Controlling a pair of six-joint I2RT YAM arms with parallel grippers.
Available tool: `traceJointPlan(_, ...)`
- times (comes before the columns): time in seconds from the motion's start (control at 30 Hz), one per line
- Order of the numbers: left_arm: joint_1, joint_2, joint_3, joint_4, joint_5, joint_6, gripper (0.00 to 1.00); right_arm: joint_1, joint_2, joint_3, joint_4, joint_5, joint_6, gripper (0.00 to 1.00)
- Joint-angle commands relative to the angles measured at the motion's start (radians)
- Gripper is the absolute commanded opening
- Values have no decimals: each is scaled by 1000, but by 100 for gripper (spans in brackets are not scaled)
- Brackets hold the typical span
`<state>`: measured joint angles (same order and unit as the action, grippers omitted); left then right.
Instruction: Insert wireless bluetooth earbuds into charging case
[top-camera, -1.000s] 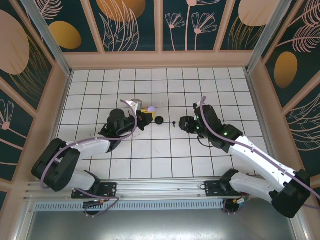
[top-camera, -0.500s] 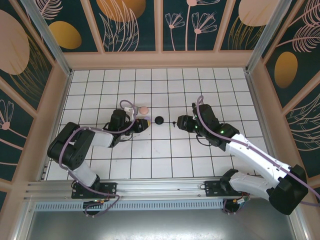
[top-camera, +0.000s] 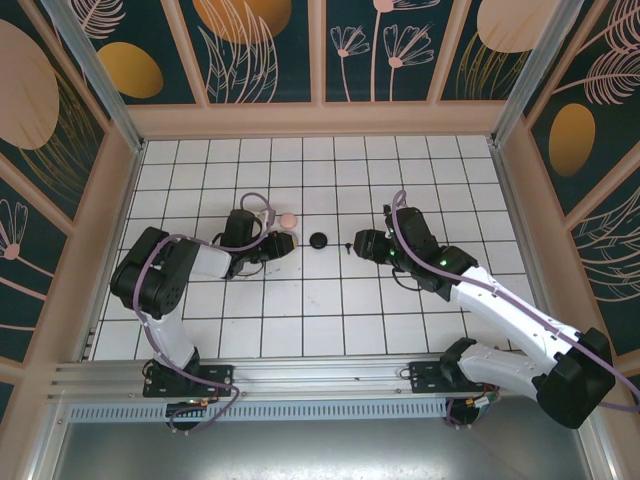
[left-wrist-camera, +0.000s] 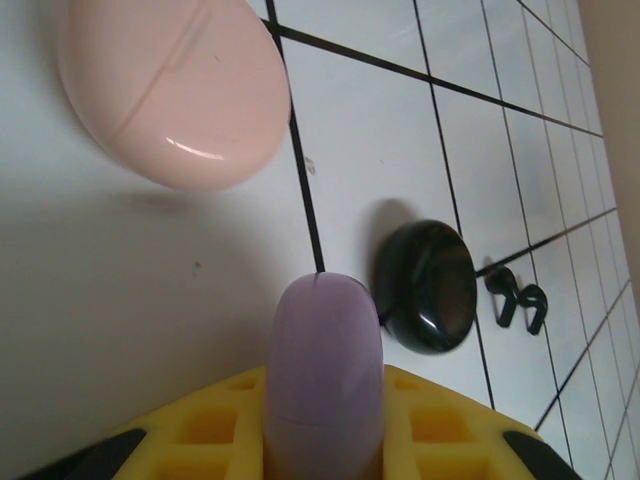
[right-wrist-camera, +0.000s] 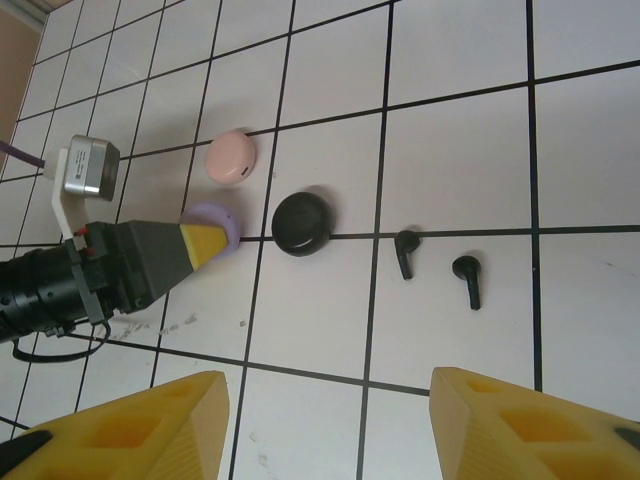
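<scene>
From where I stand, the left pincer is clamped on a smooth lilac oval charging case. The case sits edge-on between the yellow fingers, its rounded end poking out past their tips. I cannot tell whether it touches the white tiled bench with black grid lines.

Just beyond that pincer's tip, off to its far side, a glossy pink round charging case lies closed on the bench, apart from the lilac one. Straight ahead of the tip, towards the other arm, lies a shiny black round charging case, also closed.

The right pincer stands with its two yellow fingers well apart and nothing between them. It hangs above the bench, pointing towards the left pincer. Two tiny black stemmed earbuds lie on the tiles ahead of its open jaws, roughly in line with the gap and a little towards one finger. They lie near each other without touching, and neither finger touches them. The black case is just beside them on the side away from this pincer, so the earbuds lie between the black case and the right pincer. All three cases lie farther from it than the earbuds.
</scene>
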<state>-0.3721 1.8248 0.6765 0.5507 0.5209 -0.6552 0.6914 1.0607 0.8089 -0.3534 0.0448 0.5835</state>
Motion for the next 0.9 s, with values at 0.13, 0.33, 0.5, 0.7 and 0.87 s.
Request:
traceJointPlan(0.13, 24, 21, 72, -178, -77, 58, 38, -8, -36, -4, 6, 12, 1, 54)
traceJointPlan(0.33, 27, 7, 103, -242, -119, 92, 47, -12, -43, -1, 4, 8, 1, 54)
traceJointPlan(0.5, 41, -32, 124, -302, -187, 125, 48, -14, -45, 7, -7, 14, -6, 54)
traceJointPlan(0.7, 56, -148, 162, -403, -315, 204, 49, -14, -45, 11, -18, 23, -14, 55)
traceJointPlan(0.87, 55, -295, 173, -429, -405, 278, 52, -16, -37, 15, -25, 36, -24, 55)
